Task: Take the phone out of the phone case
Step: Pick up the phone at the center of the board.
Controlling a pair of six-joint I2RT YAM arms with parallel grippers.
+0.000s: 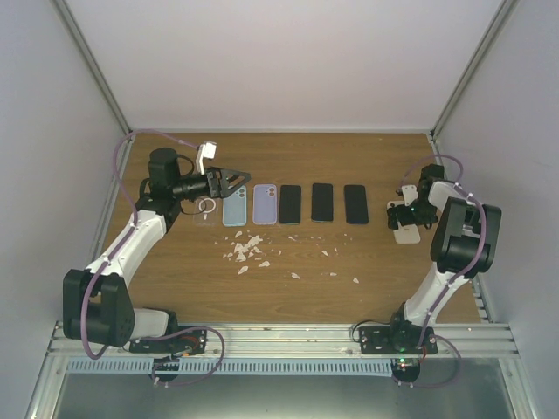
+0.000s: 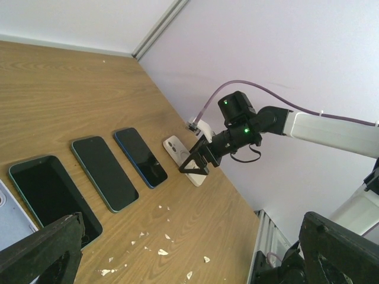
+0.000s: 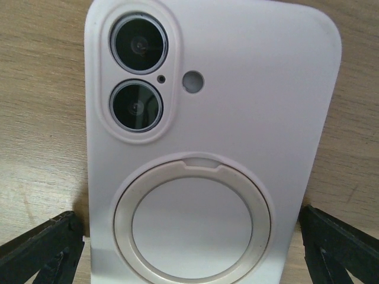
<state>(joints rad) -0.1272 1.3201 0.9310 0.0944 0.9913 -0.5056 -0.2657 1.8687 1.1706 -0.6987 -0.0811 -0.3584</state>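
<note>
Top external: the cased phone (image 1: 407, 234) lies face down at the right of the worktop (image 1: 349, 279), long axis running near to far, directly beneath the right hand (image 1: 403, 214). The left hand (image 1: 234, 183) is well apart. Left wrist: its own fingers (image 2: 41, 248) are spread, holding nothing. Right wrist: open fingers (image 3: 41, 248) straddle the phone's width.

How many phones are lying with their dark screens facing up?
3, side by side in a row mid-table: the left phone, the middle phone and the right phone. None seems hidden.
</note>
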